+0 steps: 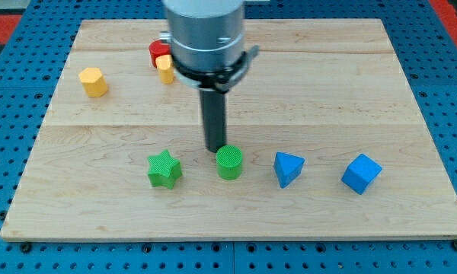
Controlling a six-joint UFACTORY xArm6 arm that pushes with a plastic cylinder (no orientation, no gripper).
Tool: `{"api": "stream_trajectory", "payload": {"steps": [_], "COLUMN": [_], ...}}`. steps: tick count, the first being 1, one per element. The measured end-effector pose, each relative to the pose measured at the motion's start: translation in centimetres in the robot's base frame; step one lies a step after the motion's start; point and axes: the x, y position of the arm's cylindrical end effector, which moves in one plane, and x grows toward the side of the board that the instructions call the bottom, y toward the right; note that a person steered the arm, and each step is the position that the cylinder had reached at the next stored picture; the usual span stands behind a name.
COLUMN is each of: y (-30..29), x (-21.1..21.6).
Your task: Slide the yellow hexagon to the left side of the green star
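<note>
The yellow hexagon (94, 81) lies at the upper left of the wooden board (350, 91). The green star (164, 169) lies at the lower middle-left, well below and to the right of the hexagon. My tip (214, 149) stands just above and slightly left of a green cylinder (229, 163), to the right of the green star and far from the yellow hexagon.
A red block (158, 52) and a small yellow block (165, 69) sit at the upper middle, partly hidden by the arm. A blue triangular block (288, 168) and a blue cube (362, 173) lie at the lower right. A blue pegboard surrounds the board.
</note>
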Motion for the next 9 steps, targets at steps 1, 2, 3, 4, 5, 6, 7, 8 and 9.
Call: {"api": "stream_trajectory", "payload": {"steps": [1,2,3,4,5,6,7,8,9], "y": [0.6,-0.6,-4.1,-5.0,-12.4,-10.7,-16.0,-23.4,-25.3], "x": [0.3,-2.6,-8.4,-14.3,-15.2,-13.6,-13.7,-15.6,-14.2]}}
